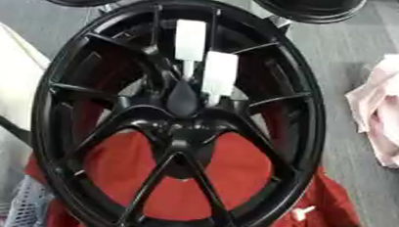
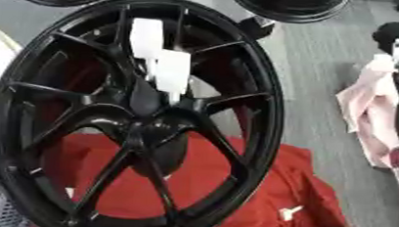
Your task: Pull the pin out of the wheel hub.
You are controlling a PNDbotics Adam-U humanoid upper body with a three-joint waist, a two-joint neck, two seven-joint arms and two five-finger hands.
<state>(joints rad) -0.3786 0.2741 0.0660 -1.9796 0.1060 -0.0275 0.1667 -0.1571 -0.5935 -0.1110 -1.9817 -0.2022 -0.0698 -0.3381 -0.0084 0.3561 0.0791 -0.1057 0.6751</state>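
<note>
Black wheel (image 1: 178, 119) fills the left eye view, lying on red cloth (image 1: 234, 161), with two white pins (image 1: 219, 75) standing in its hub (image 1: 182, 105); no hand shows here. In the right eye view, a dark arm shows at the right edge beside pink cloth (image 2: 366, 114); its fingers' state I cannot tell.

Grey floor (image 1: 351, 60), red cloth (image 1: 250, 186), pink cloth (image 1: 391, 115).
</note>
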